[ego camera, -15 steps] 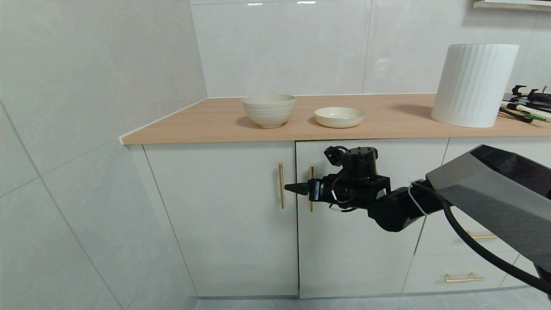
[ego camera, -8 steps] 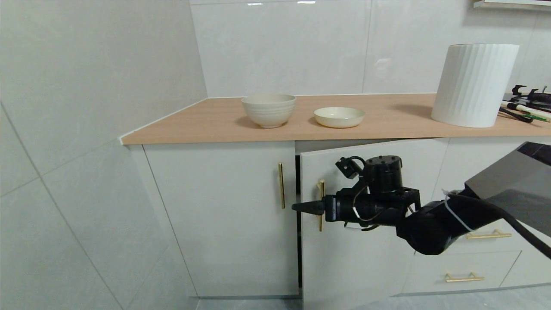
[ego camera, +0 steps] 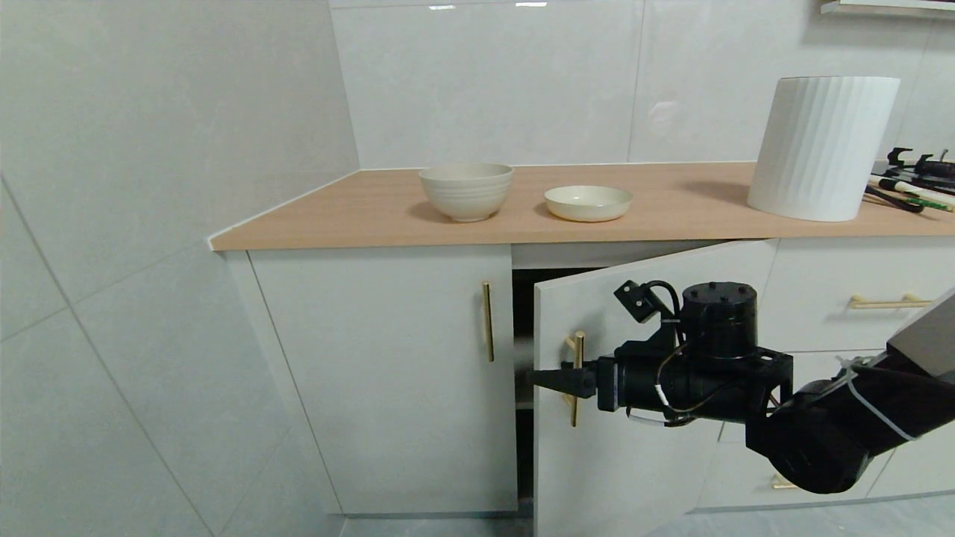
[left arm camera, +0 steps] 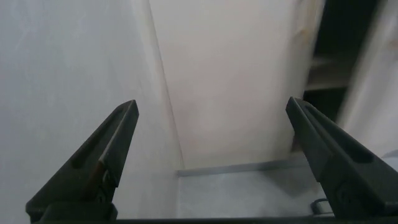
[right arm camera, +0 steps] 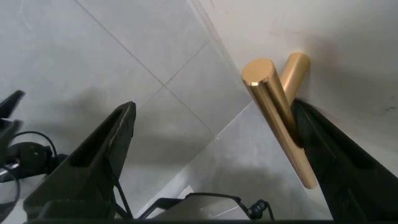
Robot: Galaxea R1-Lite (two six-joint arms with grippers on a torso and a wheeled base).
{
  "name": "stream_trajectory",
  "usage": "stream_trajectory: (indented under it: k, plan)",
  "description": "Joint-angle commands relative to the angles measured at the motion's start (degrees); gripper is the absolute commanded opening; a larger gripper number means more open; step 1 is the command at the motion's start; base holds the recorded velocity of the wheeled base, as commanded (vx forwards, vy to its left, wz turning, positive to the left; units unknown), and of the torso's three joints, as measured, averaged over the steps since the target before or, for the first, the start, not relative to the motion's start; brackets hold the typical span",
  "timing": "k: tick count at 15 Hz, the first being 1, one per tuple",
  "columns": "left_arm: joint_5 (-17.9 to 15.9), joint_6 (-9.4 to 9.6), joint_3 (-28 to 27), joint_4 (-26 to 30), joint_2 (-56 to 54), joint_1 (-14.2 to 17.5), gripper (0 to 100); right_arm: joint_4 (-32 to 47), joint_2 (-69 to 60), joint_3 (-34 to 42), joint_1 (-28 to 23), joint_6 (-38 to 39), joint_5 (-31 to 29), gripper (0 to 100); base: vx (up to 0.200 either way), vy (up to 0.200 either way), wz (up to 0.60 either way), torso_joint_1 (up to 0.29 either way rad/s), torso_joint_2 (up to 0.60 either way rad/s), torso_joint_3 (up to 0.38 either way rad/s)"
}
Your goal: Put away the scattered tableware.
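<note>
A deep beige bowl (ego camera: 465, 191) and a shallow cream dish (ego camera: 587, 202) stand side by side on the wooden countertop (ego camera: 343, 220). Below them, the right cabinet door (ego camera: 634, 462) stands partly open, with a dark gap beside it. My right gripper (ego camera: 553, 378) is at that door's gold handle (ego camera: 574, 377). In the right wrist view the gripper (right arm camera: 211, 115) is open and the handle (right arm camera: 278, 121) lies against one finger. My left gripper (left arm camera: 211, 109) is open and holds nothing, facing the closed left door (left arm camera: 230, 81) and the floor.
A tall white ribbed cylinder (ego camera: 821, 145) stands on the counter's right, with small tools (ego camera: 914, 186) beyond it. The left door's handle (ego camera: 487, 321) is near the gap. Drawers with gold handles (ego camera: 888, 301) lie to the right. A tiled wall closes the left side.
The right cabinet door has swung from closed to partly open. My right gripper has moved outward with the handle.
</note>
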Motion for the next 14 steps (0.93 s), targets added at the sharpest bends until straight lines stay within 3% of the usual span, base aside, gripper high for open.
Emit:
stream_trajectory:
  k: [1,3,4,5,6,8,10,14]
  plan:
    - [-7.81,-2.29,-9.97,2.48,4.11,-1.21,100,0.00,-0.41,0.34,0.04,0.00,-0.06,100,0.000,0.000,0.00,0.000,0.00,0.000]
    - [-17.13,-10.12,-21.66,7.75,13.07,-3.23,100,0.00,-0.15,0.25,0.04,0.00,-0.06,100,0.000,0.000,0.00,0.000,0.00,0.000]
    - [-24.51,-16.18,-28.52,8.63,23.71,-5.52,100,0.00,-0.15,0.25,0.04,0.00,-0.06,100,0.000,0.000,0.00,0.000,0.00,0.000]
    - [-27.15,-17.94,-30.98,8.46,28.80,-6.22,100,0.00,-0.15,0.25,0.12,0.00,-0.06,100,0.000,0.000,0.00,0.000,0.00,0.000]
    - [-31.28,-18.20,-35.55,6.26,40.41,-7.01,100,0.00,-0.32,0.25,0.04,0.00,-0.06,100,0.000,0.000,0.00,0.000,0.00,0.000]
    - [-35.59,-18.11,-39.85,-2.44,57.81,-9.03,100,-0.09,-0.32,0.34,0.04,0.00,-0.06,100,0.000,0.000,0.00,0.000,0.00,0.000]
    - [-35.76,-18.11,-41.70,-10.79,71.25,-13.86,100,-0.18,-0.24,0.34,0.12,0.00,-0.06,100,0.000,0.000,0.00,0.000,0.00,0.000]
    - [-35.68,-18.20,-41.44,-24.41,91.29,-17.64,100,-0.44,-0.24,0.34,0.12,0.00,-0.06,100,0.000,0.000,0.00,0.000,0.00,0.000]
